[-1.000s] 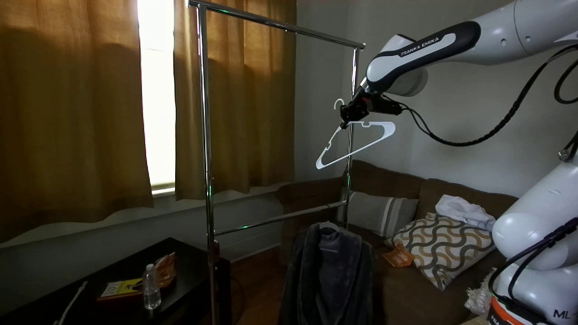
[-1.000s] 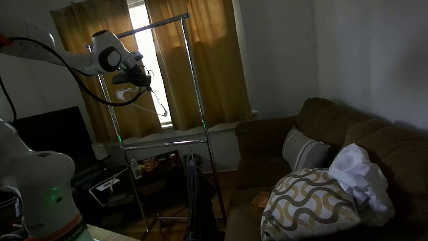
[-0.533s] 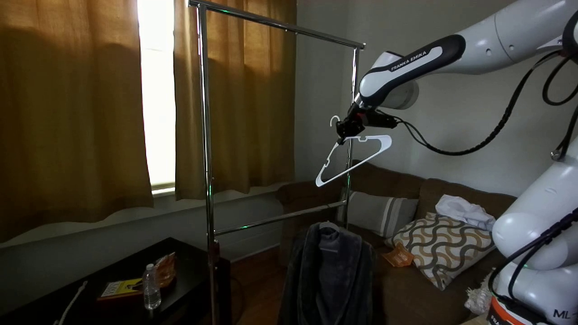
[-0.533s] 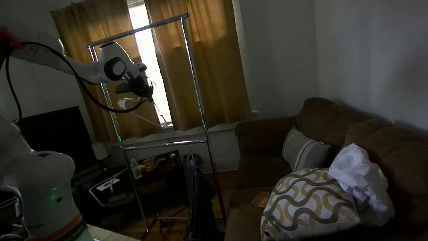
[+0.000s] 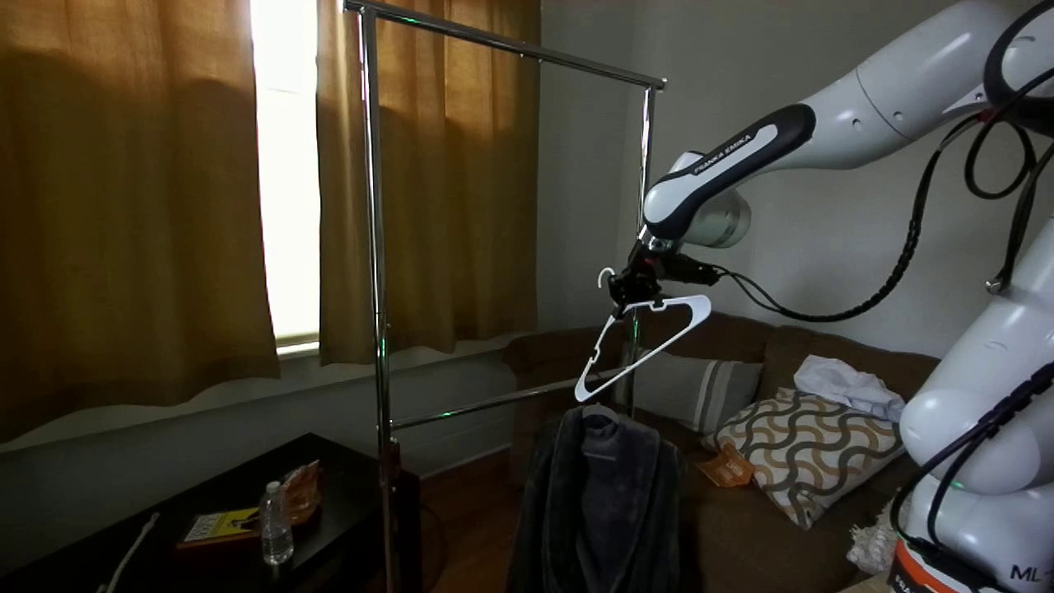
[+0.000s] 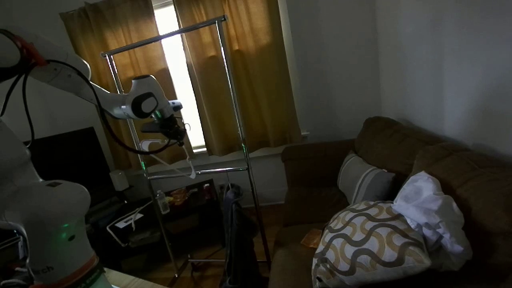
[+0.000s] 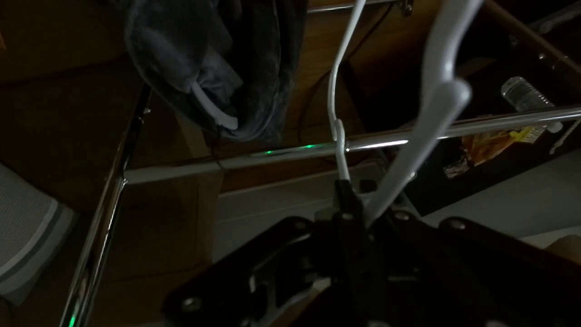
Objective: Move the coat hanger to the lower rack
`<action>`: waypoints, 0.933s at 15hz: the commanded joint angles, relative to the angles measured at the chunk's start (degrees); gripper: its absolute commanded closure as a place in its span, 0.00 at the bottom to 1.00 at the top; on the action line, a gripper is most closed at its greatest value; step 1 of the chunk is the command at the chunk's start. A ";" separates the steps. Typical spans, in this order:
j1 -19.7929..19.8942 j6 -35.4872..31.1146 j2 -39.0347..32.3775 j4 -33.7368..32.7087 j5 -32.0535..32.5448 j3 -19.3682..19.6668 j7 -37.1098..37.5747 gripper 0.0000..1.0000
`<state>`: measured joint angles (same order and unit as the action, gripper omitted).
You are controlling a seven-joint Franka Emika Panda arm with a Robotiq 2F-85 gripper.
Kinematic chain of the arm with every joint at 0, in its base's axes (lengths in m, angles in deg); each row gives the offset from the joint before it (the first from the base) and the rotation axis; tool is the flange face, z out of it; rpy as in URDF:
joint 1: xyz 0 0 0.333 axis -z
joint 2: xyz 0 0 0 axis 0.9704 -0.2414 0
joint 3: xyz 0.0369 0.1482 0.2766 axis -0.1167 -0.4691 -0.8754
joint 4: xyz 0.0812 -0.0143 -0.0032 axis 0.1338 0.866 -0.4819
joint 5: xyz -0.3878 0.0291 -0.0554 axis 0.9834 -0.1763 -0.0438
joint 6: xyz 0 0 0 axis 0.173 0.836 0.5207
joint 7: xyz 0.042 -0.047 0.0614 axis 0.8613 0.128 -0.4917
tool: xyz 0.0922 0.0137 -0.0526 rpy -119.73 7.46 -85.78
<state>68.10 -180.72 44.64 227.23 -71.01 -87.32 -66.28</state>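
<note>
The white coat hanger (image 5: 701,308) hangs tilted from my gripper (image 5: 622,308), hook up, one corner pointing low. My gripper is shut on it just below the hook. In an exterior view, the hanger (image 6: 192,175) overlaps the lower rack (image 6: 222,171) in the picture. The lower rack (image 5: 494,401) is the thin metal bar between the two uprights. The hook and gripper are above its height. In the wrist view, the hanger's arms (image 7: 438,104) run out from the gripper (image 7: 361,204) across the picture of the lower rack (image 7: 254,160). Contact cannot be told.
A dark jacket (image 5: 593,502) hangs below the hanger's low corner, near the lower rack. The stand's upright (image 5: 646,140) is close beside the arm. The top bar (image 5: 502,41) is above. A couch (image 6: 320,168) and a black table (image 5: 346,478) with a bottle (image 5: 277,523) stand nearby.
My gripper has moved down with the hanger in it, slightly leftward in one exterior view and slightly rightward in another. The hanger's low corner has come down to the lower rack's level in the picture.
</note>
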 commanded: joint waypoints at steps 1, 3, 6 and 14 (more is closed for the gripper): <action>-2.84 -5.11 -3.80 2.61 -7.67 1.78 -6.18 0.98; -3.74 -8.19 -7.37 2.51 -12.22 2.19 -10.28 0.98; -4.17 -11.29 -12.50 0.76 -18.89 1.87 -17.54 0.98; -3.62 -13.05 -23.55 -5.44 -21.11 0.94 -23.83 0.98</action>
<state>64.69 -192.19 25.29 224.69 -93.01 -86.29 -90.10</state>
